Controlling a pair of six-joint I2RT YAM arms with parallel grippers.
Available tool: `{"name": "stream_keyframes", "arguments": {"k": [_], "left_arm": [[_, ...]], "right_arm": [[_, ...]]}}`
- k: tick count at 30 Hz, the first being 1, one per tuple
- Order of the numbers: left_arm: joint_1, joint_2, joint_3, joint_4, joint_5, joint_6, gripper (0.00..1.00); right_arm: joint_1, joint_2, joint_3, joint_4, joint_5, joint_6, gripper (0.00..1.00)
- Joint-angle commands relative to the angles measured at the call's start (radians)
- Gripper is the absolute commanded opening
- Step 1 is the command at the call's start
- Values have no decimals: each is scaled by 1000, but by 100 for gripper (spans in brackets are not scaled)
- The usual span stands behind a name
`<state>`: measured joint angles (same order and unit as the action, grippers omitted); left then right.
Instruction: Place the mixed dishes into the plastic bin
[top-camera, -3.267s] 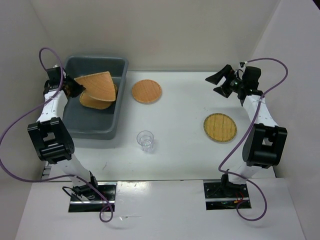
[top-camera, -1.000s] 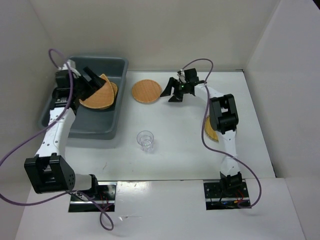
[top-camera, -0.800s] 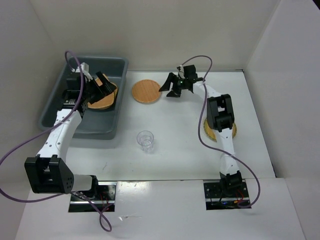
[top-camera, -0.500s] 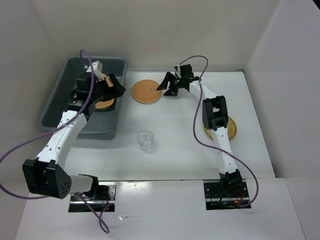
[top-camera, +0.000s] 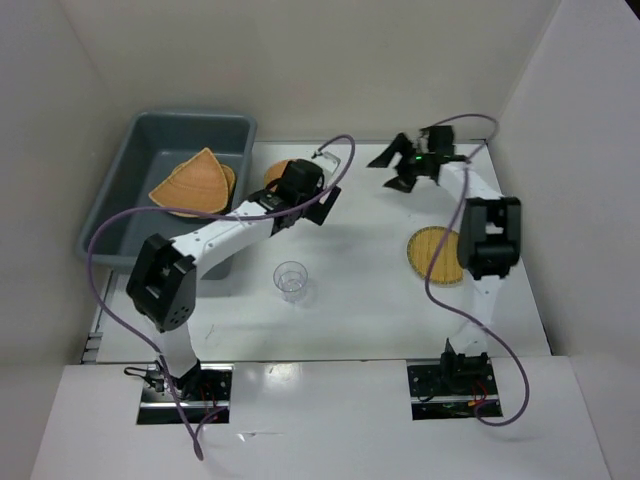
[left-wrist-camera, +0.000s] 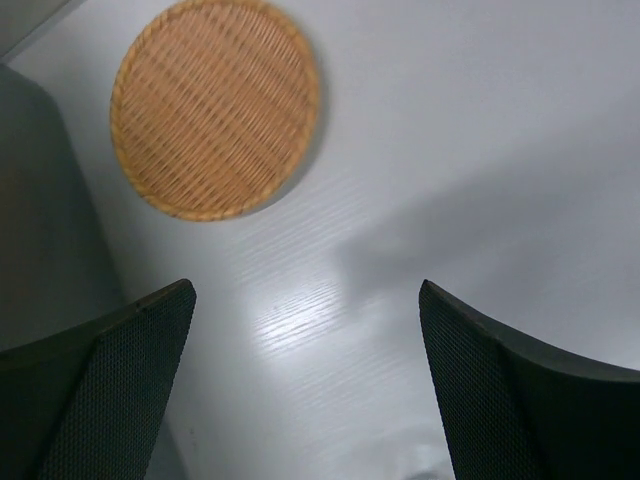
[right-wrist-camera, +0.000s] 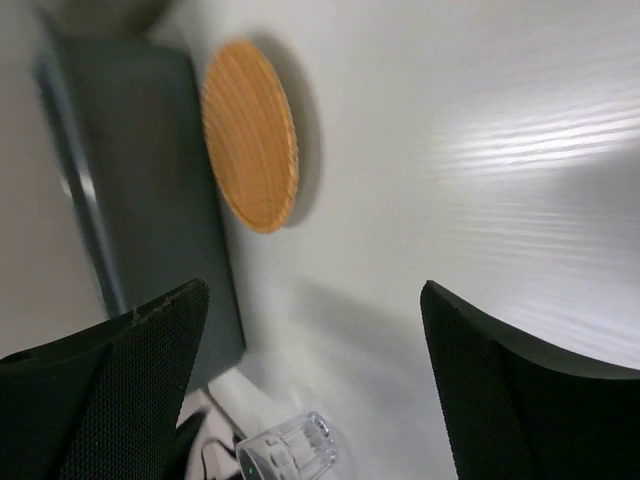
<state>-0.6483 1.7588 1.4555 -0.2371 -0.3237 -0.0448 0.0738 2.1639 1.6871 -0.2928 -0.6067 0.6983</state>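
The grey plastic bin (top-camera: 190, 117) stands at the far left and holds an orange rounded-triangle tray (top-camera: 195, 180) lying on another tray. A round orange tray (top-camera: 273, 172) lies on the table just right of the bin, partly hidden by my left gripper (top-camera: 308, 195), which hovers open and empty. In the left wrist view this round tray (left-wrist-camera: 215, 108) lies ahead of the left gripper (left-wrist-camera: 307, 290). My right gripper (top-camera: 392, 172) hangs open and empty over bare table further right. The clear cup (top-camera: 291, 281) stands in the middle. A yellower round tray (top-camera: 440, 255) lies at the right.
The right arm's links cross over the yellower tray's right side. In the right wrist view the round tray (right-wrist-camera: 250, 135), the bin's wall (right-wrist-camera: 140, 190) and the cup (right-wrist-camera: 290, 450) lie ahead of the right gripper (right-wrist-camera: 315, 290). White walls enclose the table.
My left arm has swung out of the bin to the table beside the round tray, leaving the triangle tray inside. My right gripper has moved in toward the middle, then partly back to the right.
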Motion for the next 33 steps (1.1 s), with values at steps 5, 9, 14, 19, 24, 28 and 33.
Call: {"name": "stream_keyframes", "arguments": {"k": [5, 9, 14, 19, 24, 28, 33], "left_arm": [[-25, 191, 81, 88, -222, 172, 99], [-36, 280, 124, 119, -268, 241, 99], [-47, 407, 206, 137, -314, 304, 99], [-66, 510, 238, 186, -386, 404, 99], [-67, 570, 263, 216, -468, 486, 99], [-67, 637, 299, 243, -486, 525, 99], [-57, 689, 348, 222, -477, 525, 92]], "right_arm": [[-161, -435, -220, 147, -19, -14, 93], [-184, -552, -283, 147, -30, -34, 94], [-213, -601, -306, 98, -50, -68, 94], [-213, -648, -381, 135, -90, -45, 94], [-213, -697, -428, 155, -102, -33, 94], [-213, -727, -463, 164, -93, -33, 94], [-213, -768, -495, 175, -93, -33, 94]]}}
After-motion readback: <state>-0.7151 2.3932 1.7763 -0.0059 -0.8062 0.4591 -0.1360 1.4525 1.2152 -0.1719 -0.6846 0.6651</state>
